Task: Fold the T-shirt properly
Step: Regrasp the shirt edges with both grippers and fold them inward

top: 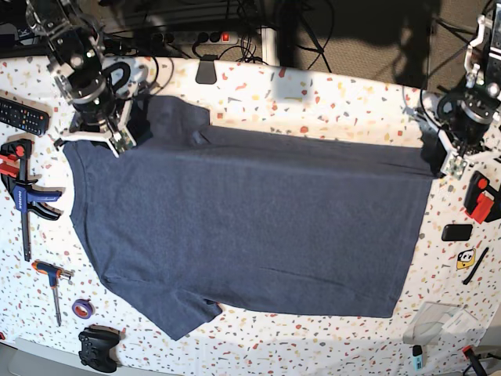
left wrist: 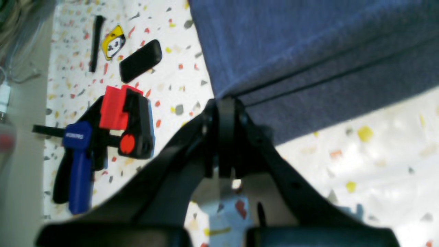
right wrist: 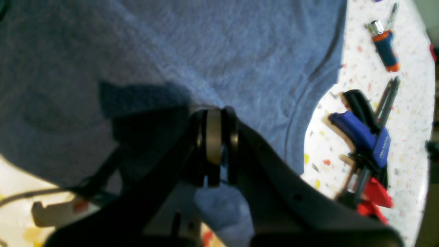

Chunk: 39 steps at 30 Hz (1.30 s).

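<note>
T-shirt (top: 250, 227) is partly lifted — each hand (left wrist: 224, 109) (right wrist: 214, 137) pinching fabric.

Workshop bench — bar clamp (top: 23, 196), screwdriver (top: 52, 282), cables behind.

Along the table's left edge we see a remote control (top: 23, 117), a blue and red bar clamp (top: 23, 196), an orange-handled screwdriver (top: 52, 283) and a purple tape roll (top: 82, 308), with a black game controller (top: 99, 347) at the near-left corner. Along the right edge we find a second red and black clamp (top: 479, 197), a black rectangular block (top: 456, 232), a yellow sticker (top: 466, 258) and a thin black stick (top: 475, 265). At the far edge a power strip (top: 205, 37) lies among cables.
</note>
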{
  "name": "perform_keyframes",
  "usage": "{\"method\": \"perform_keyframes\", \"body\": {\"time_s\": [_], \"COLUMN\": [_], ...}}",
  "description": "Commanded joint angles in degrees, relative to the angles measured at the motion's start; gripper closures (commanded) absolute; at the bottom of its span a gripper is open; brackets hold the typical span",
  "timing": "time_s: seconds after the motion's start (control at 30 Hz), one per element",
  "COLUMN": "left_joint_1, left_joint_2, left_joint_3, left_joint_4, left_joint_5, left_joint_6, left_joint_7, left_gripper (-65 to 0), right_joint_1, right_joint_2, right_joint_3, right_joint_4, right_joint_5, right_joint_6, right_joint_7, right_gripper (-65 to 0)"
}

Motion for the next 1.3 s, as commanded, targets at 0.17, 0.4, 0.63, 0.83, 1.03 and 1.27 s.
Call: {"method": "perform_keyframes", "body": {"time_s": [0.17,0.4,0.63,0.83,1.03,1.27], "left_joint_1": [-5.8,-10.4,-12.3,-12.7,-12.9,-13.8], "left_joint_2": [2.7,5.4,5.4,5.4,5.3,5.3], "left_joint_3": [-0.7,-0.7,-0.7,-0.7,-0.7,-0.8], "left_joint_4": [-5.0,-10.5,-12.0,-12.0,-12.0,-10.7], "left_joint_5": [0.0,0.6,0.6,0.6,0.6,-1.8], "left_joint_6": [-2.5,-4.9,-5.1,-5.1,-5.0,-4.6], "left_joint_7": [-1.2,-1.0,-1.0,-1.0,-0.5,3.9], "left_gripper": [0.0,0.0,0.0,0.0,-26.1,-26.0], "right_joint_1": [6.1,10.1,11.8,11.8,11.8,11.6], "right_joint_2": [-2.1,-3.5,-3.5,-3.5,-3.5,-3.5], "right_joint_3": [0.5,0.5,0.5,0.5,0.6,0.6], "right_joint_4": [-4.6,-7.0,-7.0,-7.0,-7.0,-6.7], "right_joint_5": [1.5,1.5,1.4,1.5,-1.6,-1.0], "right_joint_6": [3.1,4.1,4.1,4.1,1.8,-5.2], "right_joint_7": [1.0,1.4,1.9,2.0,2.0,-0.5], "right_gripper": [0.0,0.0,0.0,0.0,-23.1,-23.0]}}
